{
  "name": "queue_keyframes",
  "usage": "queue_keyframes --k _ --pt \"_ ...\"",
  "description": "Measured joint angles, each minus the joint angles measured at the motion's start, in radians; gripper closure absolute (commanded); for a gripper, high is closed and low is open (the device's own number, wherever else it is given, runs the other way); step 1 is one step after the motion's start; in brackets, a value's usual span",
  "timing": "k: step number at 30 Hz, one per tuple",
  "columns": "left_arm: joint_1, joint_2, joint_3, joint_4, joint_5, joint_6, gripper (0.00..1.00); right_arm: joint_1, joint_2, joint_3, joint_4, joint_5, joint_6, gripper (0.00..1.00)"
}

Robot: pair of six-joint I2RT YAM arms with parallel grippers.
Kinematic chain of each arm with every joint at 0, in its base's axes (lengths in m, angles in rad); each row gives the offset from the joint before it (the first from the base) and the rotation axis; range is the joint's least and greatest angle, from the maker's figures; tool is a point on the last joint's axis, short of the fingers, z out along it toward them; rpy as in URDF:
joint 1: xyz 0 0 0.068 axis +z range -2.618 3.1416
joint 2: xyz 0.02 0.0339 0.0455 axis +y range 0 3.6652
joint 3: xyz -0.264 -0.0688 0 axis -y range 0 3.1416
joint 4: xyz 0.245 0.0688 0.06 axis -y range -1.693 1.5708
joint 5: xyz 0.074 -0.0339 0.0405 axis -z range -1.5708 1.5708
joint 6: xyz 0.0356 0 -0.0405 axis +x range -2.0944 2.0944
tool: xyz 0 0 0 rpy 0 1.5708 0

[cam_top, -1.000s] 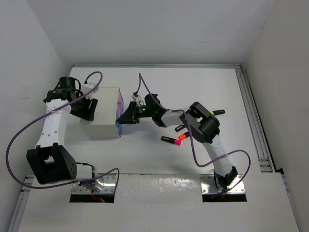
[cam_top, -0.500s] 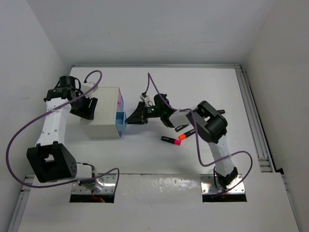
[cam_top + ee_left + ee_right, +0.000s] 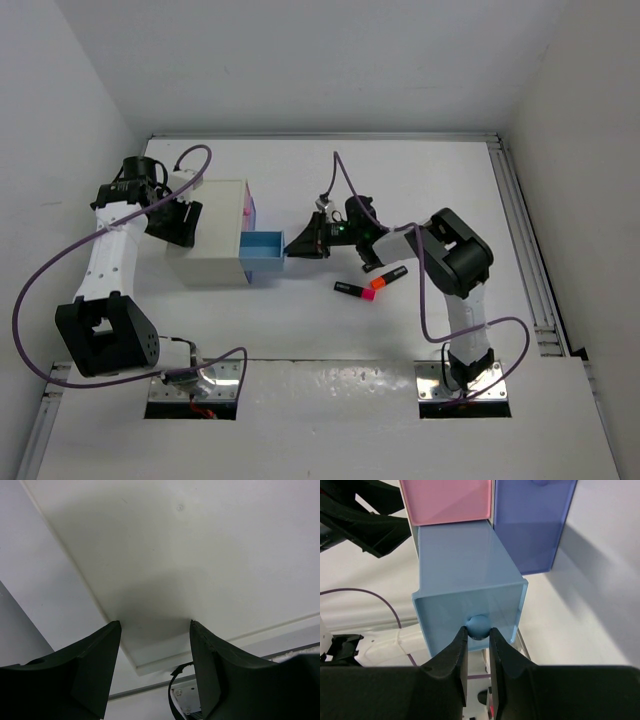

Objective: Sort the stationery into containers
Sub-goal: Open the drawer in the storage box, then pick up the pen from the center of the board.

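I log, right wrist:
- right gripper (image 3: 478, 633), fingers pinched on the round blue knob (image 3: 479, 623)
- light blue drawer (image 3: 462, 560), drawn out towards the camera
- pink drawer (image 3: 445, 500), above it
- purple drawer (image 3: 532, 525), beside both

place: robot lab cell | white walls (image 3: 330, 60) | white table (image 3: 300, 325) | bolted arm base plates (image 3: 495, 400)

Black right tool (image 3: 477, 630) meets a pale blue knob (image 3: 479, 624) on the plain light blue drawer (image 3: 465, 565). Beyond the tool lie a plain pink drawer (image 3: 445, 500) and a translucent violet-blue drawer (image 3: 532, 525). Behind the tool, on the white worktop (image 3: 300, 340), lie a black pink-capped highlighter (image 3: 352, 290) and a black orange-capped highlighter (image 3: 386, 279).
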State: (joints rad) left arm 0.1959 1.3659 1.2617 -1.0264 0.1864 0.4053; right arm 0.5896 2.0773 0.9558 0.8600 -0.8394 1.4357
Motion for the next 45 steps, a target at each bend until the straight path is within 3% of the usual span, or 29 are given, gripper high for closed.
queue_keyframes --k 16,20,25,29,35,41,45 --pt "0.0 0.008 0.005 0.009 -0.007 -0.004 0.36 -0.075 -0.037 -0.077 -0.033 -0.032 -0.025 0.99" --pt "0.0 0.012 0.011 0.007 -0.003 -0.003 0.34 -0.079 -0.046 -0.079 -0.054 -0.038 -0.042 0.73" --pt "0.002 0.032 0.036 0.003 0.034 0.013 0.3 -0.083 -0.085 -0.06 -0.168 -0.06 -0.148 0.66" --pt "0.002 0.05 0.077 0.001 0.108 0.023 0.28 -0.085 -0.154 0.035 -0.462 -0.053 -0.387 0.66" --pt "-0.016 0.02 0.184 0.066 0.219 0.008 0.21 -0.089 -0.315 0.185 -0.972 0.083 -0.95 0.67" --pt "-0.073 -0.076 0.246 0.156 0.309 -0.021 0.19 -0.09 -0.422 0.094 -1.207 0.291 -1.337 0.7" --pt "-0.137 -0.124 0.236 0.195 0.336 -0.022 0.19 -0.076 -0.42 0.021 -1.3 0.417 -1.461 0.68"
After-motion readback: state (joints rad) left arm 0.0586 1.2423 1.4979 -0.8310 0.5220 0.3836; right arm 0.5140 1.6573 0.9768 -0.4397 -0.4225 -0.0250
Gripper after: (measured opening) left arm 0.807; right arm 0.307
